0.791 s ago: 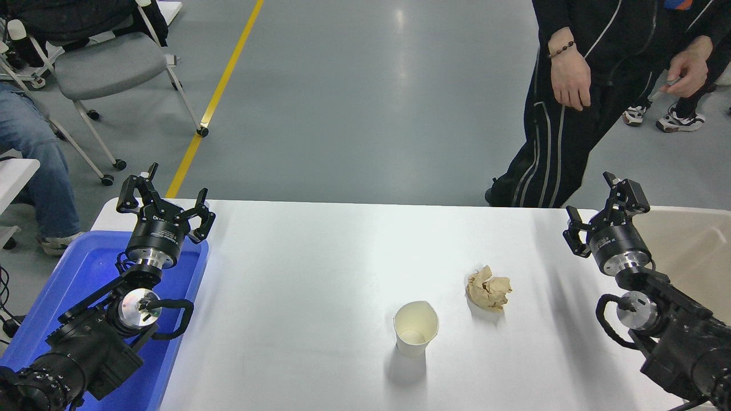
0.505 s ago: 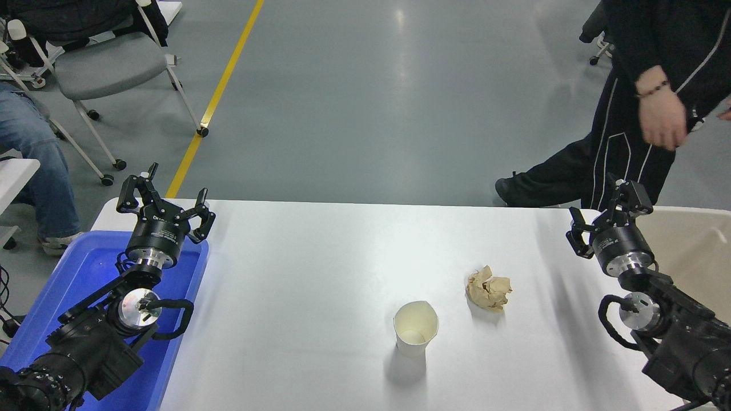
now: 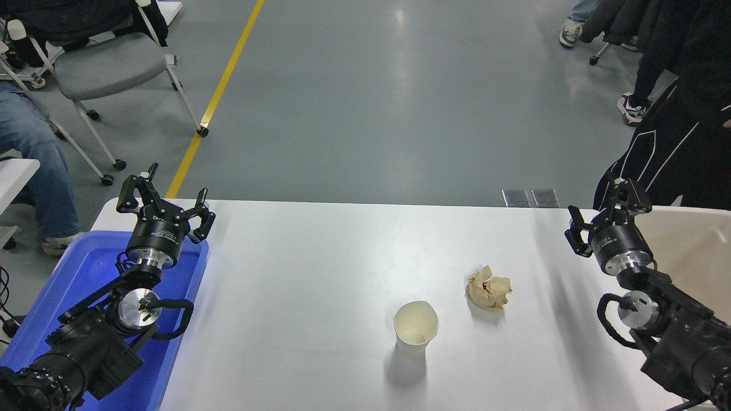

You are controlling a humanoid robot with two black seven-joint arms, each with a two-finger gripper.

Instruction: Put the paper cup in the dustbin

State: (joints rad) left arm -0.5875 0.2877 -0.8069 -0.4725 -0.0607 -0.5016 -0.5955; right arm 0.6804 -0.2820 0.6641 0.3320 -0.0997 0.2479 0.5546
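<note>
Paper cup (image 3: 416, 329): standing upright on the white counter (image 3: 320, 268), in the near middle part, its mouth facing up; the cream inside is showing nothing but its own bottom, and the rim is slightly bent. Nothing is touching it.
Paper ball (image 3: 489, 291): a crumpled tan wad lying just beyond the cup and to its right, near it but apart.
Blue tray (image 3: 97, 268): sitting at the counter's left end; the left arm is hanging over it, hiding much of its floor, and no contents are showing in the bare part.
Left pincer (image 3: 165, 201): hovering over the tray's far corner, fingers spread wide, gripping nothing.
Dustbin (image 3: 694, 242): a large beige bin sitting at the counter's right end, partly cut by the edge of the view; the visible part of its inside is showing only bare wall.
Right pincer (image 3: 604, 212): hanging beside the dustbin's left rim, well apart from the cup, fingers spread and carrying nothing.
Person (image 3: 679, 131): standing in dark clothes beyond the far right corner.
Chair (image 3: 108, 65): a grey seat standing at far left.
</note>
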